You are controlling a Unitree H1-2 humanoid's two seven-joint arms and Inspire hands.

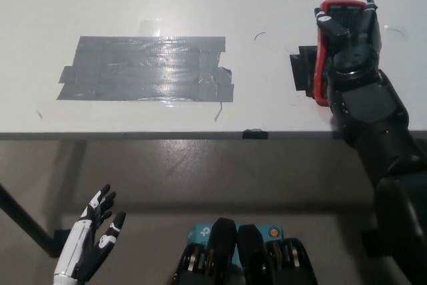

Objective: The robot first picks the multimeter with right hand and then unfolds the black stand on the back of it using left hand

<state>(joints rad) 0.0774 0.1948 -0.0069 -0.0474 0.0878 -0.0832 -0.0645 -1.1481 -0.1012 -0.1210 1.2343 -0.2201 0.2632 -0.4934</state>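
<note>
Multimeter (328,38) at 2 o'clock on the counter (267,5), long axis 12–6. Right robot hand (350,41) lies over it, fingers at the sides of the case. Left robot hand (93,238) idle at 8 o'clock, fingers spread, holding nothing, well apart.

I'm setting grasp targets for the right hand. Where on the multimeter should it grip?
Grip the multimeter across its long red-edged sides, coming from above: it appears to lie flat, lengthwise away from the robot. The right hand already covers it; finger closure is unclear.
</note>
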